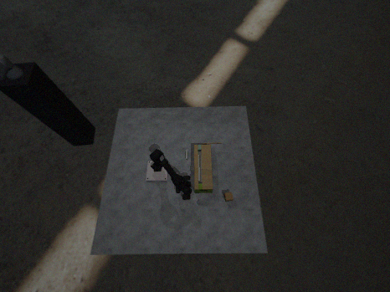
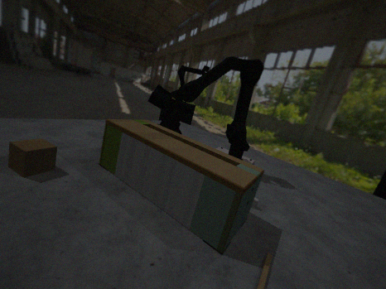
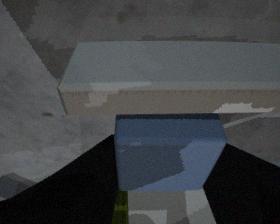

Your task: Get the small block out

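The small blue block [image 3: 167,160] is outside the box, low between my fingers. My gripper [image 3: 158,142] [image 1: 187,196] is shut on it, with a dark finger against each side. Whether the block touches the table cannot be told. The gripper is beside the green end of the box, on the arm's side; its fingertips are hidden behind the box in the exterior view. The box [image 1: 206,167] [image 2: 186,150] stands upright with a wooden top, a long slot, a green end and a teal end.
A wooden cube [image 1: 228,197] [image 2: 32,157] stands on the table [image 1: 138,222] [image 2: 124,244] beyond the green end. A thin wooden stick [image 2: 264,271] lies near the teal end. A small white piece [image 1: 187,154] lies between base and box. A pale slab [image 3: 170,65] lies just past the block.
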Motion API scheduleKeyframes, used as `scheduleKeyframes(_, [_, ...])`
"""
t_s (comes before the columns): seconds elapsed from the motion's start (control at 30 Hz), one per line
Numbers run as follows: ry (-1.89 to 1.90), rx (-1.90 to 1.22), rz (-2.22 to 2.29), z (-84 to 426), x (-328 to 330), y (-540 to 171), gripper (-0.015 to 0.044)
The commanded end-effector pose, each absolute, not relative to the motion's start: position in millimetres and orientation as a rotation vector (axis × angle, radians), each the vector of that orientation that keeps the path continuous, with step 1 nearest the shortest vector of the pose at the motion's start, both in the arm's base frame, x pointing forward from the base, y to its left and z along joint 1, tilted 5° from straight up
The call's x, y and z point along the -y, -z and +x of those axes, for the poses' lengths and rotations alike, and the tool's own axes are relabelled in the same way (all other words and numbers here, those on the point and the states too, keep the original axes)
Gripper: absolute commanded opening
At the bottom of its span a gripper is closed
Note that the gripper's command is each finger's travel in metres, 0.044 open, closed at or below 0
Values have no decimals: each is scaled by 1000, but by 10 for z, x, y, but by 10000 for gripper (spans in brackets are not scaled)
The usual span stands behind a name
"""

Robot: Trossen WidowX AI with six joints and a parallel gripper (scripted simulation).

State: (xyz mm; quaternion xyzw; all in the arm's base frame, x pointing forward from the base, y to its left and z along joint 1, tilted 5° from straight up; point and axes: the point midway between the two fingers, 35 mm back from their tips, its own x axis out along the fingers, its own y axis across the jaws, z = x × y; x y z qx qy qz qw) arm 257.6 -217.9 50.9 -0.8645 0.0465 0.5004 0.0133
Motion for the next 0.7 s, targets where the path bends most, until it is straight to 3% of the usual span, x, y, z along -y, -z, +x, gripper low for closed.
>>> scheduleKeyframes(0.0, [-1558,-153,-2691,2576,2186,-518,55])
scheduleKeyframes(0.07, [-1558,-152,-2691,2574,2190,-607,2])
scheduleKeyframes(0.67, [-1530,-268,-2642,2442,2045,-1332,0])
